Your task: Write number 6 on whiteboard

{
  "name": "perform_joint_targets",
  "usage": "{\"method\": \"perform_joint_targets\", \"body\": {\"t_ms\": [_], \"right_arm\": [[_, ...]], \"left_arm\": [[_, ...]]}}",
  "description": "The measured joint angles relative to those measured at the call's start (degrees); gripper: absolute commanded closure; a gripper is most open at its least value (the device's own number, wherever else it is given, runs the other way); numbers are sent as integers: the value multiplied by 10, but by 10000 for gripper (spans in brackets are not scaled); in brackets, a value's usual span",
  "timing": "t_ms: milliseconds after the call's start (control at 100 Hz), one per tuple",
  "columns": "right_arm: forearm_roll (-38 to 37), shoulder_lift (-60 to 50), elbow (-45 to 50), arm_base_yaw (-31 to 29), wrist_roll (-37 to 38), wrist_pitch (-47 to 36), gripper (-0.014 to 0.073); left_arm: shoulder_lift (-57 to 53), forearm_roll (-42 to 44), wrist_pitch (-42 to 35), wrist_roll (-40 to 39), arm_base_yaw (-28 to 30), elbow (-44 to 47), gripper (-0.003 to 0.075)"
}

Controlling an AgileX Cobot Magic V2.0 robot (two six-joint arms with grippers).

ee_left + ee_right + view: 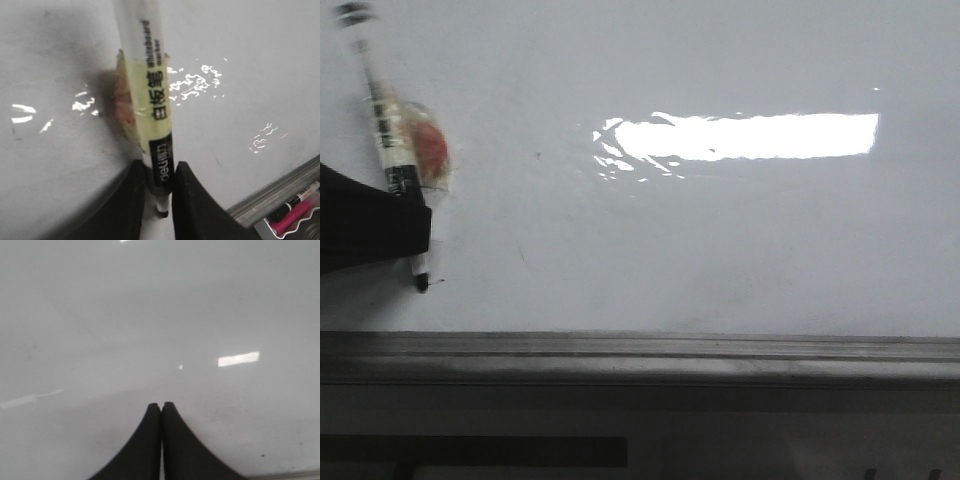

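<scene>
The whiteboard point(720, 250) is glossy white-grey with a bright light reflection and a grey metal ledge point(640, 350) along its lower edge. My left gripper point(160, 167) is shut on a whiteboard marker point(150, 100) with a white and yellow label; it also shows in the front view point(390, 140) at the far left. The marker's black tip point(420, 285) is at the board beside a tiny black mark. No number 6 shows on the board. My right gripper point(161, 405) is shut and empty over bare board; it does not show in the front view.
A red-orange patch under clear tape point(428, 148) sits on the board behind the marker. A tray point(295, 210) with a pink and a black marker lies below the ledge in the left wrist view. A faint dark speck point(537, 155) marks the board.
</scene>
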Motion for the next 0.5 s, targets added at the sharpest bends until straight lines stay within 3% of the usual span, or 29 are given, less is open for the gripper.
{"method": "perform_joint_targets", "body": {"t_ms": [390,500], "right_arm": [[1,25,-15,196,0,26,647],[1,57,-38,240,-32,50,647]], "left_arm": [[-2,-9,0,-1,-5,-2,739],[-19,3,9,-1,-8,-2,739]]}}
